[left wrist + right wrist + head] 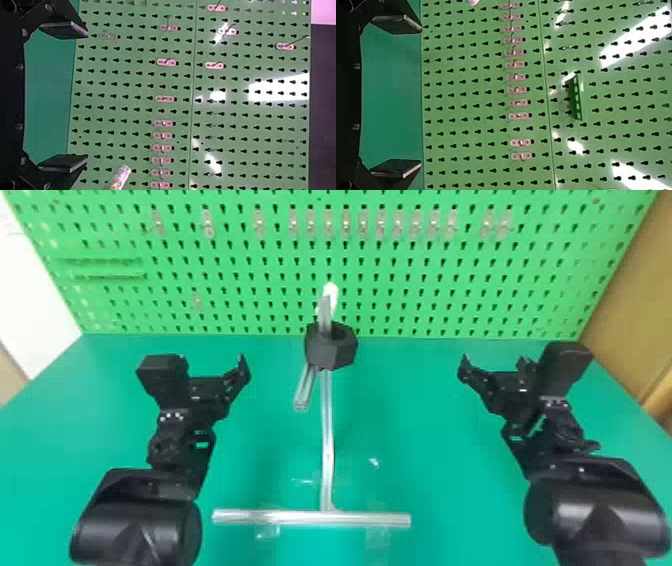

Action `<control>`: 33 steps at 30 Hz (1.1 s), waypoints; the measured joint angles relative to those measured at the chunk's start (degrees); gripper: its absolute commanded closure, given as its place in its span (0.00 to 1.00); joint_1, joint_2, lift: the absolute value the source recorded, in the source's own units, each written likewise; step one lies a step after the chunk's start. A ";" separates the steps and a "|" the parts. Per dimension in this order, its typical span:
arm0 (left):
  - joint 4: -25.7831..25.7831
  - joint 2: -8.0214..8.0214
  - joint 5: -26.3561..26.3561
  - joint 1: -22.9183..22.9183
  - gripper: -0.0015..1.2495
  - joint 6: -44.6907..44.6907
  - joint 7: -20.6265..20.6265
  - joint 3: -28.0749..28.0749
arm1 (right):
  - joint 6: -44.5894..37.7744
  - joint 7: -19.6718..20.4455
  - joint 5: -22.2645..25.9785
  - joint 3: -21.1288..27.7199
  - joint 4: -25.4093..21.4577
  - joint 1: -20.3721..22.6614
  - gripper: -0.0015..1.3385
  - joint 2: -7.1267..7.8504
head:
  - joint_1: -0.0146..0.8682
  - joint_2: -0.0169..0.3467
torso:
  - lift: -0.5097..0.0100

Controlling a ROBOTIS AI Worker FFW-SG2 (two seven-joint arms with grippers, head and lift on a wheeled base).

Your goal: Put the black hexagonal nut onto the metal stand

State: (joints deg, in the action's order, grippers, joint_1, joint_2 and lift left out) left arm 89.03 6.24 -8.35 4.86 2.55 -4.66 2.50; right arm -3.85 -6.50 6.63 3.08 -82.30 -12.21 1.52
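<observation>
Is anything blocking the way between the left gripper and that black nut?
Nothing visible stands between the left gripper and the black hexagonal nut, which already sits around part of the metal stand.

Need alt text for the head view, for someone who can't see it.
Black hexagonal nut around the upright of a metal stand on a green table, green pegboard behind. The robot's left gripper is left of the stand, its right gripper right of it, neither touching the nut.
</observation>
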 measured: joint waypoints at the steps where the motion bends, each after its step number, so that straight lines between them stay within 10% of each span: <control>1: 0.00 0.00 0.00 0.02 0.14 0.00 0.00 0.01 | 0.00 0.00 0.02 0.00 -0.01 0.02 0.09 0.01 | 0.80 0.27 | 0.98; 33: 0.00 0.00 0.44 -0.29 0.14 0.60 0.00 -0.03 | -0.62 0.08 -1.92 0.03 -1.28 0.23 0.16 0.31 | 0.80 0.27 | 0.98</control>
State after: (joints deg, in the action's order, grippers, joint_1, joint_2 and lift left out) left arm 89.03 6.24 -7.91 4.57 3.15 -4.66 2.47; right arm -4.48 -6.42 4.71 3.11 -83.58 -11.98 1.83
